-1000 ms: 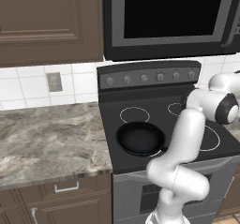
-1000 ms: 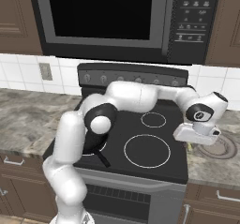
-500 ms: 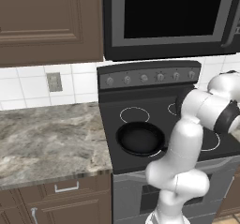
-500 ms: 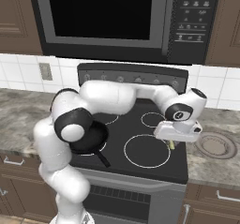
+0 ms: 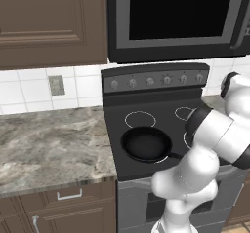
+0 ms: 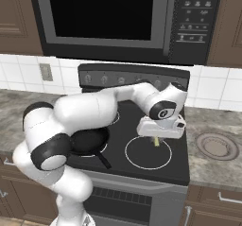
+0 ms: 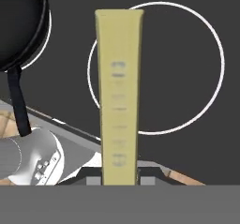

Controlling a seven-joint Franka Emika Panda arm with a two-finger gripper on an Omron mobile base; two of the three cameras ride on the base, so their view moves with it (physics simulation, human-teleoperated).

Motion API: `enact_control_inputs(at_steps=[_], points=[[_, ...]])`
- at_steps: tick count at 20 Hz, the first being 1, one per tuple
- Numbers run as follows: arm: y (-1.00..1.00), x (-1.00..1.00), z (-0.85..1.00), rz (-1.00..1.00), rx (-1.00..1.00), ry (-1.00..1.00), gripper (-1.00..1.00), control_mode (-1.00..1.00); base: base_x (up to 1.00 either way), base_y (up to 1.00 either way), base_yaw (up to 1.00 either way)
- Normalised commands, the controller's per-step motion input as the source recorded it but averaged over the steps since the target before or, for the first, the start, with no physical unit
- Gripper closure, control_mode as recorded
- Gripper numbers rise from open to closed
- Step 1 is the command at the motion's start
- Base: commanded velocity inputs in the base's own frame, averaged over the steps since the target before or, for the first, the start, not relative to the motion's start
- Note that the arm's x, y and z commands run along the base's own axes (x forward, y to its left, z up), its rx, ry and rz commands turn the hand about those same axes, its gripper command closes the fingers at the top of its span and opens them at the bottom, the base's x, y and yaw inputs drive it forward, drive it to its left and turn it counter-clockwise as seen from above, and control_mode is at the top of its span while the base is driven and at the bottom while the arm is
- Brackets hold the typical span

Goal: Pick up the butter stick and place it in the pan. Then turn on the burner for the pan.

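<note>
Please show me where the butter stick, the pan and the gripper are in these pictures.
butter stick [image 7: 119, 96]: hand view, middle of its long pale yellow face.
pan [image 5: 145, 145]: left base view, black inner bottom of the pan.
gripper [image 6: 157, 139]: right base view, below the white hand, where the butter stick hangs between the fingertips.

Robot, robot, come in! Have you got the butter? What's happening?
Gripper shut on butter stick. Butter hangs above front right burner ring, not in pan. Nothing in the way.

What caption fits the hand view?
Hand shut on butter stick, above a stovetop burner ring, pan off to one side.
</note>
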Motion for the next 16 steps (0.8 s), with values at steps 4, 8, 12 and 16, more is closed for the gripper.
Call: enact_control_inputs(at_steps=[4,8,12,16], points=[[0.71,-0.03,0.16,0.00,-0.02,0.00,1.00,-1.00,0.00,0.00,0.00],[0.71,0.00,0.09,0.00,-0.01,0.00,1.00,-1.00,0.00,0.00,0.00],[0.72,0.00,0.09,0.00,0.00,0.00,1.00,-1.00,0.00,0.00,0.00],[0.70,0.00,0.07,0.00,0.00,0.00,1.00,-1.00,0.00,0.00,0.00]])
